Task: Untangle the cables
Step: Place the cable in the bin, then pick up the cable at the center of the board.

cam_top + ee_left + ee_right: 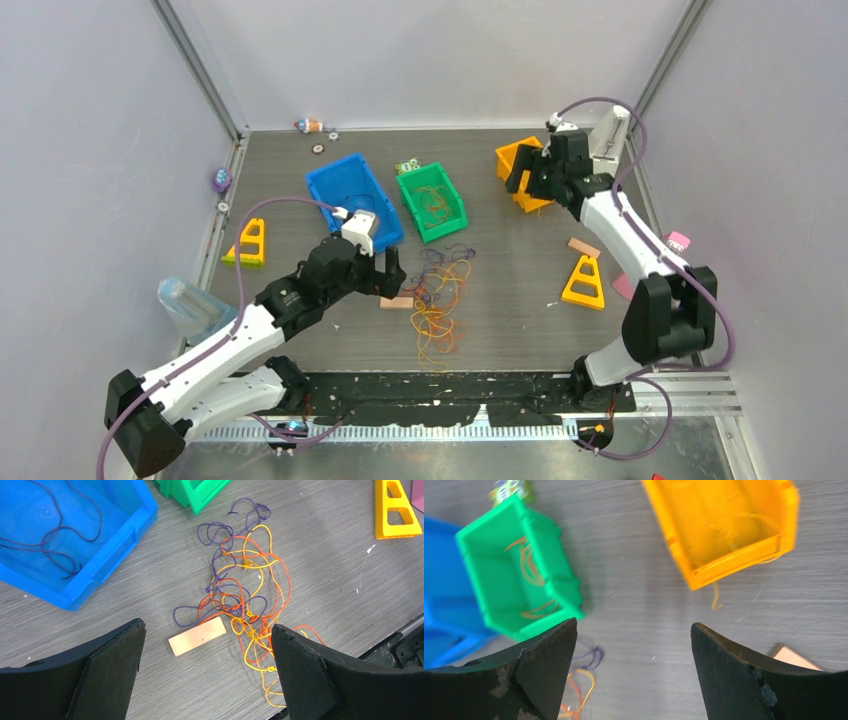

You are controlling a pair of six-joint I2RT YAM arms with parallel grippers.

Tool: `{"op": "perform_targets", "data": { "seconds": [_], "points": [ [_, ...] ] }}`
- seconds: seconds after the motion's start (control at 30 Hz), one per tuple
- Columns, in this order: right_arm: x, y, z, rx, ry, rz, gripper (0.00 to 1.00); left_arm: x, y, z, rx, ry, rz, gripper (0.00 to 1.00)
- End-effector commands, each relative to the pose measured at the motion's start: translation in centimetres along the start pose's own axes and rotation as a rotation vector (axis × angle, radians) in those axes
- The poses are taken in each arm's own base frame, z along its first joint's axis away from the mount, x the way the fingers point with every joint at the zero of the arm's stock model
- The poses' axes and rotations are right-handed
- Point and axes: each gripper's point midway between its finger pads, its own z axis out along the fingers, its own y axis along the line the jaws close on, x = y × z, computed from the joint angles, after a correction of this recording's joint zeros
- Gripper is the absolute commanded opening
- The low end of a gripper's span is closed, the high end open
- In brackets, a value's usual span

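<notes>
**Holdings, left to right**
- Blue bin: a few dark purple strands inside.
- Left gripper: jaws spread wide, holding nothing.
- Wooden block: flat on the table, touching the tangle's near-left edge.
- Cables: an orange, yellow and purple tangle, loose on the table between the arms.
- Green bin: orange strands inside.
- Orange bin: blurred; a thin yellow strand seems to hang at its lip.
- Right gripper: jaws spread, holding nothing.

**Handling:** Probably best to pinch one colour only. The free purple loop beside the block suits, keeping clear of the block. Draw it out slowly so the knots loosen rather than tighten.

**Pose:** The left arm reaches low and forward, wrist tipped down over the tangle. The right arm is stretched to the far side, wrist pointing down by the orange bin.
</notes>
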Motion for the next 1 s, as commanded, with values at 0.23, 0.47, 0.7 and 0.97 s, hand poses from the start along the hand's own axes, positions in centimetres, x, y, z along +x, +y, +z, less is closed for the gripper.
{"op": "perform_targets", "data": {
  "seconds": [0.23,0.47,0.7,0.97],
  "points": [
    [10.2,7.5,-5.8,-0.318,0.001,-0.091,0.96,-0.2,-1.9,1.8,0.094,0.006,0.030,0.99],
    [16.8,10.2,-6.6,-0.477,0.104,-0.126,0.96,0.6,-2.4,3.3,0.114,0.035,0.015,1.00],
    [20.0,12.1,-6.4,-0.568,0.192,-0.160,0.91,1.8,-3.7,5.2,0.165,0.093,-0.013,0.97],
    [21.2,12.8,-5.6,-0.603,0.222,-0.185,0.80,2.7,-4.7,7.4,0.186,0.148,-0.037,0.90]
  ]
}}
